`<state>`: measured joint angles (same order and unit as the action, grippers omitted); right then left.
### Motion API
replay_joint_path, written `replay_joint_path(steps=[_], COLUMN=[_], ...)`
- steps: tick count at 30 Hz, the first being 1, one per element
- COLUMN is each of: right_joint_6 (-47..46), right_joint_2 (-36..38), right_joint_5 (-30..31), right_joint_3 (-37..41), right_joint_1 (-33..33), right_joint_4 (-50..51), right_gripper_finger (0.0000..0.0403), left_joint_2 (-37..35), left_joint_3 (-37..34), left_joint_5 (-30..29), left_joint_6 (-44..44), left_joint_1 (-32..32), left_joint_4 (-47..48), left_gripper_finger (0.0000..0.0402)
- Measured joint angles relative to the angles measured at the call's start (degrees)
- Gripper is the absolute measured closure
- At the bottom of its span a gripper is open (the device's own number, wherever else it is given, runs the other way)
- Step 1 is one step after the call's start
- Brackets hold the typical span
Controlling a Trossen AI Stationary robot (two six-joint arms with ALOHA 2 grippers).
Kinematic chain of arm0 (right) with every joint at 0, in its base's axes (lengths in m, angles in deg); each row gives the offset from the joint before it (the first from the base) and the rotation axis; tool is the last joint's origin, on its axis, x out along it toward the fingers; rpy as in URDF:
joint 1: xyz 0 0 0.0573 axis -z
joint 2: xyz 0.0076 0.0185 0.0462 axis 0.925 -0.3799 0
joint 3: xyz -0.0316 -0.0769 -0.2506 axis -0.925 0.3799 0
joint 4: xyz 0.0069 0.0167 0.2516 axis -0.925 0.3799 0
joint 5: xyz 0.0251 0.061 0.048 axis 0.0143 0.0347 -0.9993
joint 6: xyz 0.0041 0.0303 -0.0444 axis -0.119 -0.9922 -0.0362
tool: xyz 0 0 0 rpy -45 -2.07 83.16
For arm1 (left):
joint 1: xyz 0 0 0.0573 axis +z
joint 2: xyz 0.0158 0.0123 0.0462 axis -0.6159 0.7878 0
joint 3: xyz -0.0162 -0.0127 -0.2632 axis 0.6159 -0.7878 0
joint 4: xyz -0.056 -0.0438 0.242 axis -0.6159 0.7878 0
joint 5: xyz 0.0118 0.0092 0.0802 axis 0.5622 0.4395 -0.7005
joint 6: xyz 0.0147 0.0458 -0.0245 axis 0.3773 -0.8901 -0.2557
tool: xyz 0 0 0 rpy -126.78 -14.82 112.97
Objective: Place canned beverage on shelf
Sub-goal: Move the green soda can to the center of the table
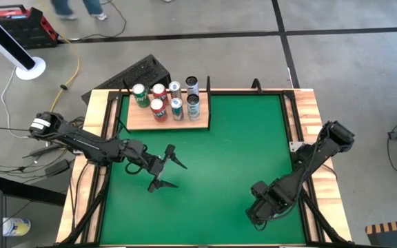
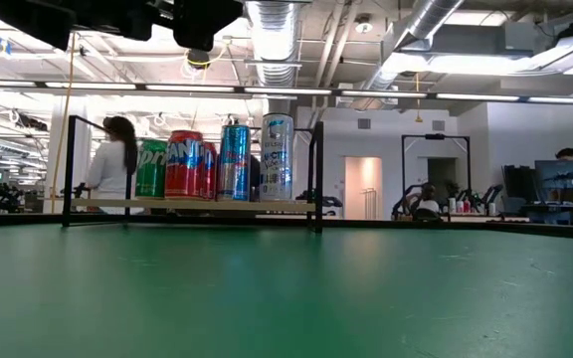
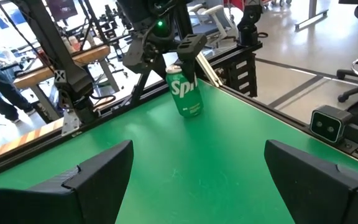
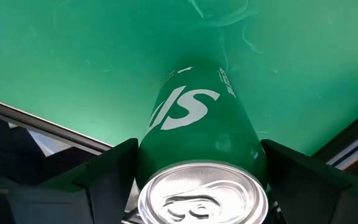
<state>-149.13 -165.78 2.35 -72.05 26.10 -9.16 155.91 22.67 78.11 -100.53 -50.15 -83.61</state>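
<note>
Green can clamped low at the table's 4 o'clock, far from the shelf.

Left to right: the left gripper (image 1: 167, 167) hangs released at 8 o'clock; the shelf (image 1: 143, 122) at 11 o'clock carries seven cans (image 1: 159, 92). Overhead, the right gripper (image 1: 262, 200) hides its load; only its wrist camera shows the fingers (image 4: 107, 168) grasping the green can (image 4: 197, 140), standing upright on the green table (image 1: 233, 148), also seen from the left wrist (image 3: 185, 92).
</note>
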Motion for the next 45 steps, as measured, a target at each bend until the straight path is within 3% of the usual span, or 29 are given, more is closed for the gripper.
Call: replay_joint_path(steps=[6, 12, 18, 27, 38, 45], right_joint_6=[1.83, 9.89, 26.35, 52.52, 64.66, 70.96], right_joint_2=[0.0, 0.03, 0.13, 0.2, -0.02, 0.01], right_joint_5=[0.71, 3.98, 8.65, 13.16, 12.49, 11.51], right_joint_3=[0.0, -0.04, -0.13, -0.15, 0.02, 0.02], right_joint_1=[0.01, 4.25, 13.68, 33.52, 48.76, 51.2], right_joint_4=[0.31, 0.56, 1.33, -4.2, -13.28, -15.34], right_gripper_finger=[0.0067, 0.0072, 0.0074, 0.0074, 0.0072, 0.0023], left_joint_2=[0.0, 0.0, -0.61, -3.5, -5.42, -5.42], left_joint_3=[0.0, 0.0, 0.02, 0.04, 0.02, 0.02], left_joint_5=[0.0, -0.84, -3.26, -6.65, -10.88, -13.1], left_joint_6=[0.09, 1.57, 2.16, 4.81, 11.05, 11.03], left_joint_1=[0.01, 0.0, 0.02, 0.08, 0.1, 0.2], left_joint_4=[0.36, 2.03, 5.8, 12.34, 16.0, 16.16], left_gripper_finger=[0.0054, 0.0054, 0.0054, 0.0054, 0.0054, 0.0054])
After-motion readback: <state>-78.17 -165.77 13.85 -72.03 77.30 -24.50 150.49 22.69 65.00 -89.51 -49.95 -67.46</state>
